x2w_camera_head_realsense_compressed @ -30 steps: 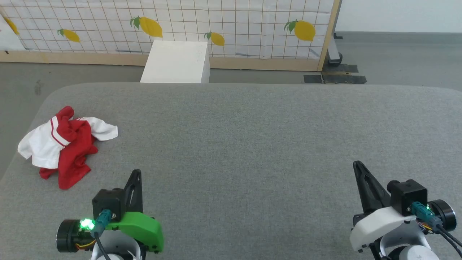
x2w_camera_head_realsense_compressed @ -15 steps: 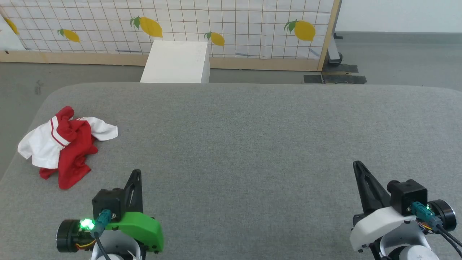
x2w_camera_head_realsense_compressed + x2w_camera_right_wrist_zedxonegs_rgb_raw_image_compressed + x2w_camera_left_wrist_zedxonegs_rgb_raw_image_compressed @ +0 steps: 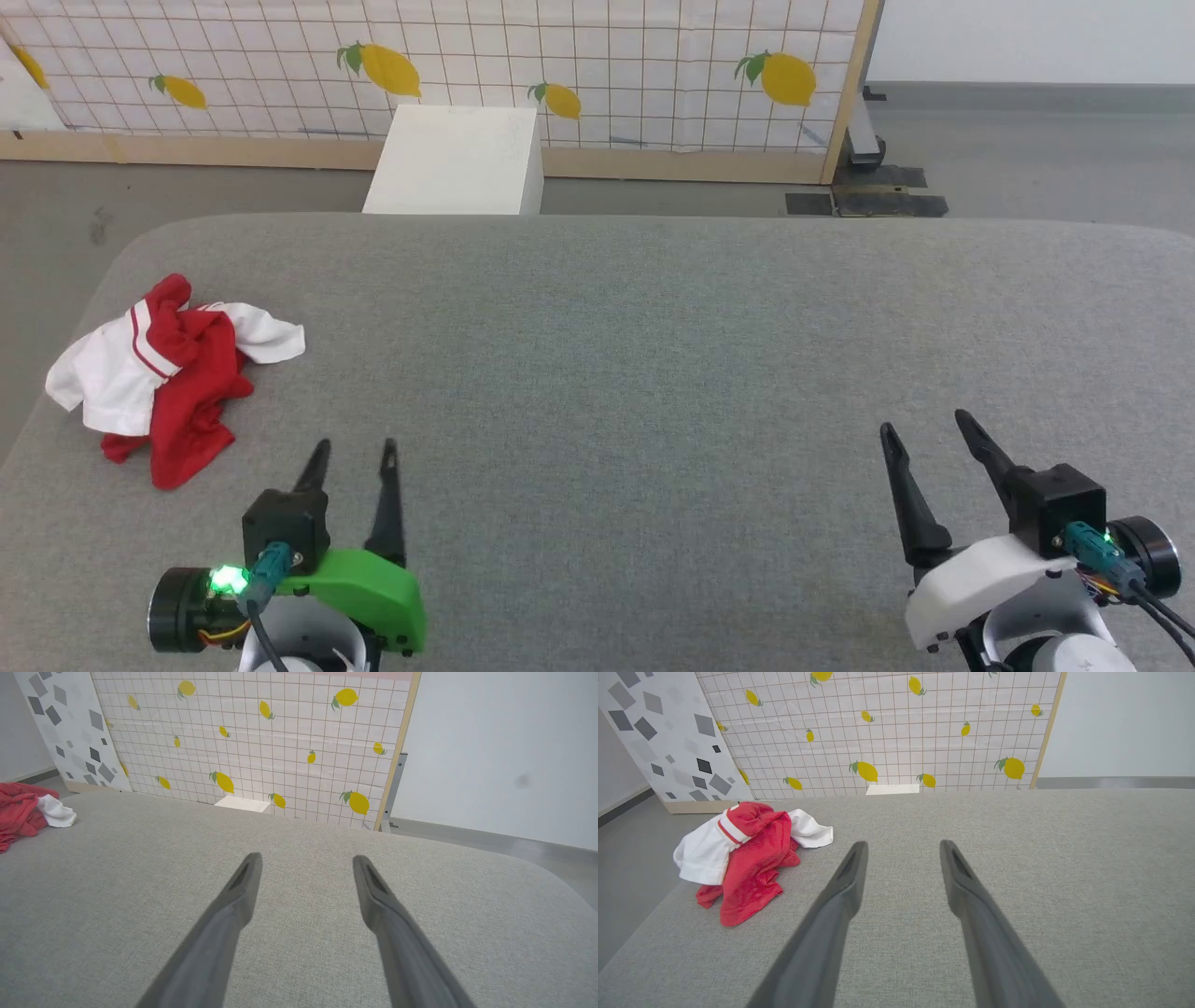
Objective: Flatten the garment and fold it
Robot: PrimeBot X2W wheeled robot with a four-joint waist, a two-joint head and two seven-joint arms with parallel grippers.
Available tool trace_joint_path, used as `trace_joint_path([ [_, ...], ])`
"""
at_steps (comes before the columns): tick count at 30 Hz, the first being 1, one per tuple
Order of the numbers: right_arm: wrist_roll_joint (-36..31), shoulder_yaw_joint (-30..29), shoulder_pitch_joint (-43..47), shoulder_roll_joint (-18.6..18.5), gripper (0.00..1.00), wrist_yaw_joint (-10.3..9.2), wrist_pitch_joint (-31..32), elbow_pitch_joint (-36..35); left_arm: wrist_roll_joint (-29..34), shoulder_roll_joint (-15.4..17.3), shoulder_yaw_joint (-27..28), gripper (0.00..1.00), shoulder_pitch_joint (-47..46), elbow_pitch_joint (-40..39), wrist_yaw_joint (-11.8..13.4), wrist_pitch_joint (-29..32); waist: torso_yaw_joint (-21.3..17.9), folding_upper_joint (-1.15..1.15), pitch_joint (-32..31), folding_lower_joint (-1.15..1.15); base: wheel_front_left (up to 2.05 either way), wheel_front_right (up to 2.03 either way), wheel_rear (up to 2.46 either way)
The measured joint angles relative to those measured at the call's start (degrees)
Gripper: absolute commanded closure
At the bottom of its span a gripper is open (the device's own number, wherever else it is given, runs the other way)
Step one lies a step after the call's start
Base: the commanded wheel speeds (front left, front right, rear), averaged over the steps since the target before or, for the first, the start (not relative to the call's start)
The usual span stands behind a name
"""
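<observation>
While I watch through the head camera, the crumpled red jersey shirt with white sleeves and red-and-white striped trim (image 3: 168,378) lies in a heap near the far-left corner of the grey fabric-covered desk (image 3: 635,373), close to its left edge. The left gripper (image 3: 356,446), on its green mount, sits at the lower left with its two dark fingers parted a moderate way, only grey desk fabric between them; the shirt is up and to the left of it, near but apart. The right gripper (image 3: 923,423), on a white mount at the lower right, has its fingers spread likewise, well apart from the shirt. Beyond the desk a white box (image 3: 457,161) stands on the floor against a white gridded panel printed with yellow lemons (image 3: 560,56). From the left wrist camera, I see the left gripper (image 3: 903,844) fingers standing open above the desk, and the shirt (image 3: 747,858) lies ahead and to the left of them, red cloth bunched over white, beside the desk's edge. From the right wrist camera, the right gripper (image 3: 307,857) fingers are open too, over bare grey fabric, and a bit of the shirt (image 3: 18,807) shows at the far left edge of the view, a white sleeve poking out beside the red.
</observation>
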Motion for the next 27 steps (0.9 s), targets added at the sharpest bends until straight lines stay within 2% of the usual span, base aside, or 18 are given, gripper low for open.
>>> trace_joint_path([
  [14,0.09,-0.31,0.01,0.00,0.00,0.00,-1.36,-0.05,-0.93,0.00,-0.22,0.00,0.05,-0.12,0.07,-1.36,0.82,0.00,0.06,0.00,0.00,0.00,0.00],
  [27,0.10,0.12,0.14,-0.01,0.00,0.00,-2.67,-0.34,-1.48,0.00,-0.38,0.00,0.19,-0.63,0.96,-2.65,4.31,0.00,-0.17,0.00,0.00,0.00,0.00],
])
